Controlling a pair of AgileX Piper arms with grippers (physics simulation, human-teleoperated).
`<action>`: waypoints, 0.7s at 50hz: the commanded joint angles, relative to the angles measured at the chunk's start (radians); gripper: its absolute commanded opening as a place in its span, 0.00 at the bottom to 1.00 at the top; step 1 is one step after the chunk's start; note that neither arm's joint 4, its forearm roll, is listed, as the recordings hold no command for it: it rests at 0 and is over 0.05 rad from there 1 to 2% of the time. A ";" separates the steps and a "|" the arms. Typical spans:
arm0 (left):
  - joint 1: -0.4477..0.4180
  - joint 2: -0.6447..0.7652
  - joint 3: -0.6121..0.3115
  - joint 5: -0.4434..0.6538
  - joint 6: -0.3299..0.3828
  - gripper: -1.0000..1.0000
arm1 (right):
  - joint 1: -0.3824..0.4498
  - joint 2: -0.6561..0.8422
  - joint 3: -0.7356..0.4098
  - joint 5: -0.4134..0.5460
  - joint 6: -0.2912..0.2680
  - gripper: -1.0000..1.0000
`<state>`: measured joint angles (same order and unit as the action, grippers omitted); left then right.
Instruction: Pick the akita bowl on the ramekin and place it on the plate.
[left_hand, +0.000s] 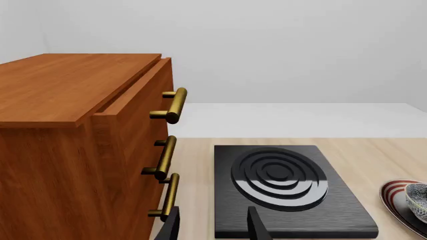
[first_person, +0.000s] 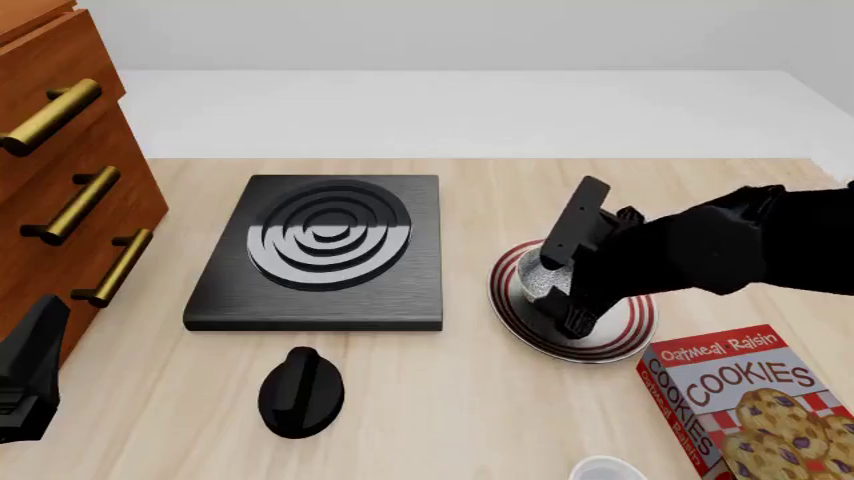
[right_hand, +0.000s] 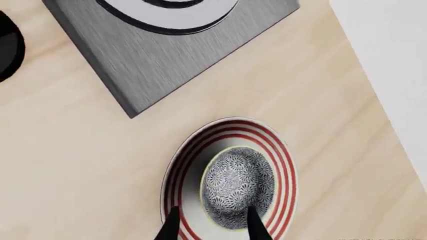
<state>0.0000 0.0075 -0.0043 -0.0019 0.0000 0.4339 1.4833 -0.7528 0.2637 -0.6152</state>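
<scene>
The akita bowl (right_hand: 238, 187), patterned grey-white inside, sits upright in the middle of the red-ringed plate (right_hand: 179, 170). My right gripper (right_hand: 213, 229) hovers over it, open, with one finger on each side of the bowl's near part. In the front view the right gripper (first_person: 558, 288) covers most of the bowl (first_person: 534, 282) on the plate (first_person: 627, 335). The ramekin (first_person: 607, 469) shows as a white rim at the front edge, with nothing on it. My left gripper (left_hand: 213, 230) is open and holds nothing, near the cabinet and far from the plate (left_hand: 393, 197).
A black stove (first_person: 320, 250) with a ringed burner lies left of the plate. A black knob-shaped object (first_person: 300, 392) lies in front of the stove. A wooden cabinet (first_person: 60, 190) with brass handles stands at the left. A cookies box (first_person: 741, 400) lies at the front right.
</scene>
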 joint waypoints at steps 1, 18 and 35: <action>0.000 0.000 0.000 0.000 0.000 1.00 | 0.017 -0.076 0.027 -0.036 0.057 1.00; 0.000 0.000 0.000 0.000 0.000 1.00 | 0.026 -0.263 0.095 -0.159 0.159 1.00; 0.000 0.000 0.000 0.000 0.000 1.00 | 0.034 -0.403 0.253 -0.344 0.306 1.00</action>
<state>0.0000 0.0075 -0.0043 -0.0019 0.0000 0.4673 1.1541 -0.5888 0.0304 -0.3883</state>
